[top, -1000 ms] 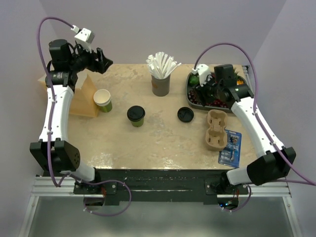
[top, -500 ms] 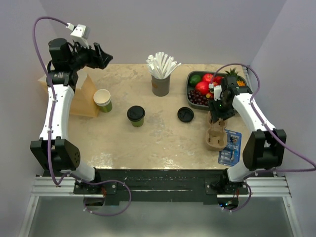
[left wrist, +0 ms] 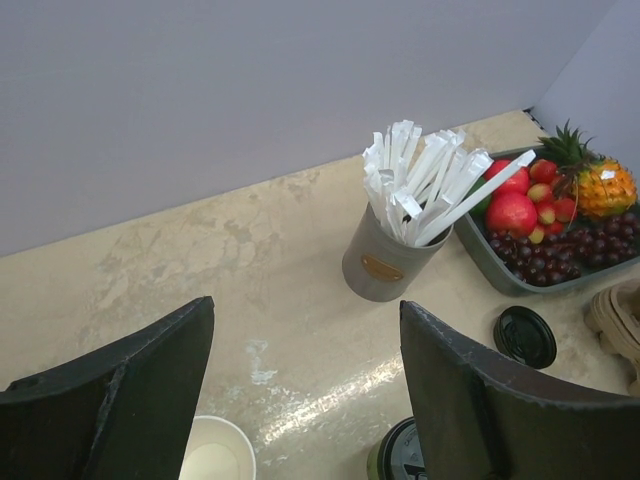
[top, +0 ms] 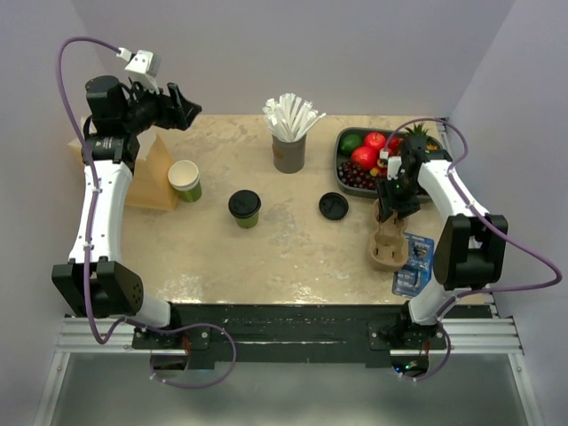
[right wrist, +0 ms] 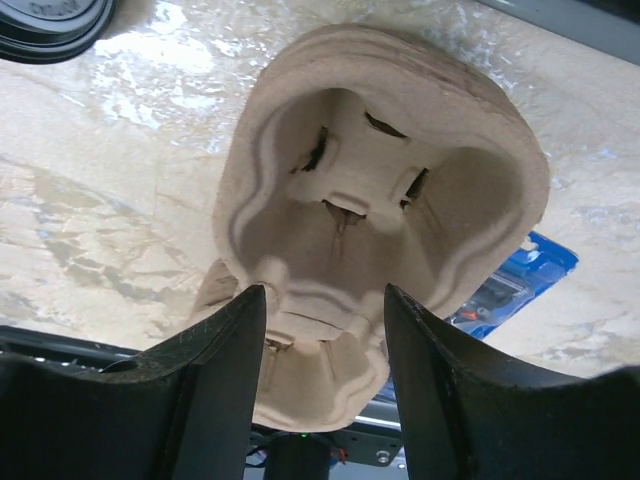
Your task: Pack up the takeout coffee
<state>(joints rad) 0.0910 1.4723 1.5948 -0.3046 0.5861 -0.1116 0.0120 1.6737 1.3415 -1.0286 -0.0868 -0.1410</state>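
The takeout coffee (top: pixel 244 209), a green cup with a black lid, stands upright near the table's middle. Its lid edge shows at the bottom of the left wrist view (left wrist: pixel 400 455). My left gripper (top: pixel 182 106) is open and empty, held high over the back left of the table, far from the coffee (left wrist: pixel 305 305). My right gripper (top: pixel 388 213) is open and low over the far end of a pulp cup carrier (top: pixel 388 241). In the right wrist view its fingers stand either side of the carrier's (right wrist: pixel 380 190) middle ridge (right wrist: pixel 325 292); I cannot tell if they touch it.
An open green cup (top: pixel 185 180) stands beside a brown paper bag (top: pixel 151 173) at the left. A loose black lid (top: pixel 334 206) lies right of the coffee. A grey cup of straws (top: pixel 288 151) and a fruit tray (top: pixel 341 161) are at the back. A blue packet (top: pixel 414 266) lies by the carrier.
My right arm has swung from over the fruit tray down to the cup carrier and settled there. My left gripper has shifted only slightly at the back left.
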